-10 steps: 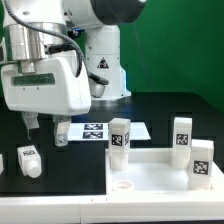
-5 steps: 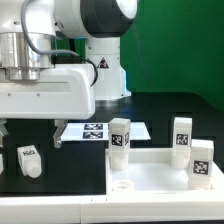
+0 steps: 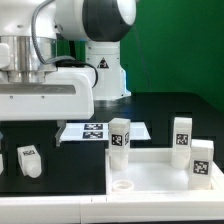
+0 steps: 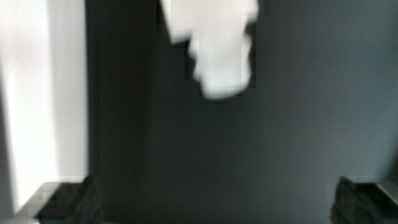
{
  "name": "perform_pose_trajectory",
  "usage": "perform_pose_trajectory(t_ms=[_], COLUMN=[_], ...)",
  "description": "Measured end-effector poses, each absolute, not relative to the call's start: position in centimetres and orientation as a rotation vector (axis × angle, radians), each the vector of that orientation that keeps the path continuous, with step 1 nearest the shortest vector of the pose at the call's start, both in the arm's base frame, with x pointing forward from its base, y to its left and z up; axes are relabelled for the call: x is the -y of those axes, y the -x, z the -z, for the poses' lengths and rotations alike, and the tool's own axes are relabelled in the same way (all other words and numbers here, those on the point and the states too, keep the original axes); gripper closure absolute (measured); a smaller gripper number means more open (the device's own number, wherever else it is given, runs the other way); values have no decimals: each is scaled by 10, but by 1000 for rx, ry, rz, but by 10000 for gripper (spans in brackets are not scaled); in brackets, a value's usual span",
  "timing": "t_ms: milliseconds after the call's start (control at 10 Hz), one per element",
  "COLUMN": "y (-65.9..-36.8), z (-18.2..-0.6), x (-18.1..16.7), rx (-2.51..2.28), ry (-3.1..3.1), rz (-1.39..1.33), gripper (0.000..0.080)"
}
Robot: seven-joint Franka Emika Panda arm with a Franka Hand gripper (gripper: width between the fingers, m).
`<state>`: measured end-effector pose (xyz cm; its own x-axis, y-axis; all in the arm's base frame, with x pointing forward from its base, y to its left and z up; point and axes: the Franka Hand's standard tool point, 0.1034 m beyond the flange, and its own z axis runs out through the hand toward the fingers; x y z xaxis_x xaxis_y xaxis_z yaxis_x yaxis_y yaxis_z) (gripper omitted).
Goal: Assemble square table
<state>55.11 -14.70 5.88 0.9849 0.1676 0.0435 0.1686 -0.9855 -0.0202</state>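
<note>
The large flat white plastic square tabletop (image 3: 160, 172) lay on the black bench (image 3: 150, 108) with three tagged white legs (image 3: 120, 134) apparently standing on it, a fourth leg (image 3: 29, 160) loose beside it, probably awaiting pickup; the gripper was open and empty.

Everything here is smeared with blur. A dark table surface (image 4: 214, 140) fills most of the frame. One white shape (image 4: 215, 45) hangs in from the frame's edge, soft and lumpy (too blurred to say what it is). A pale strip (image 4: 25, 100) runs along a side edge. At the edge opposite the white shape, the gripper (image 4: 210, 205) shows dark fingertips (image 4: 54, 203) in two corners, spread wide, nothing between them.
</note>
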Motion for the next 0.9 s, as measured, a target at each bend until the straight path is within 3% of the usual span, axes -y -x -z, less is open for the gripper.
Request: perform_pose_trajectory(t_ms=[200, 400, 600, 900], y=[-535, -534, -531, -510], z=[-42, -42, -39, -14], x=[142, 142, 142, 139], rx=[487, 628, 563, 356], ry=[3071, 3059, 3060, 3045], rz=[6, 15, -16, -175], gripper=[150, 150, 150, 150])
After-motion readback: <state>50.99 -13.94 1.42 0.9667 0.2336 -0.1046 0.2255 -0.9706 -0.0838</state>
